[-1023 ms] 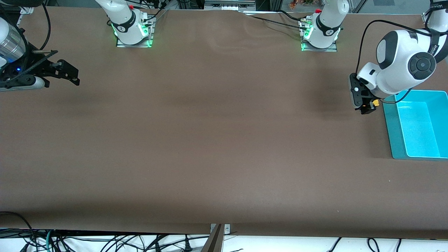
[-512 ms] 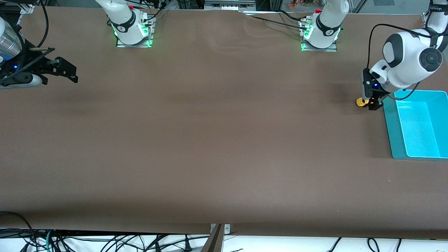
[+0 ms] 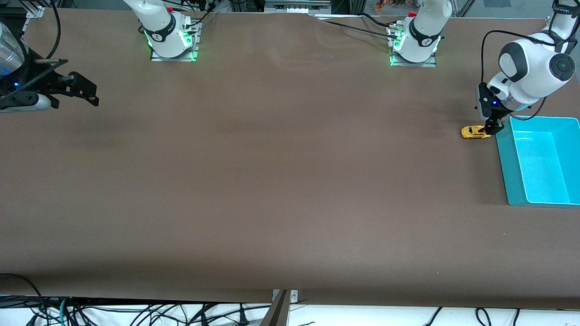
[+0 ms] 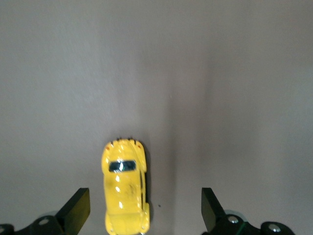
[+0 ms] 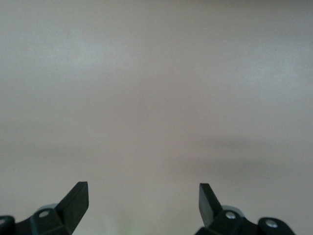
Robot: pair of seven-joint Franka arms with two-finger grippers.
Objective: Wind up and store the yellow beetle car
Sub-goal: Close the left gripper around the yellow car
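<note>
Two grippers gape wide: left gripper [image 3: 491, 127] just above the yellow beetle car [image 3: 475, 132] beside a teal bin [image 3: 505, 163]; right gripper [image 3: 86, 93] waits.

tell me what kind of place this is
Probably a robotics lab bench: two arms are bolted to a brown table, cables hang along its edge, and only a yellow toy car and a blue bin sit on it.

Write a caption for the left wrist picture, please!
Open left pincer hovers over a little yellow car sitting on the brown table.
</note>
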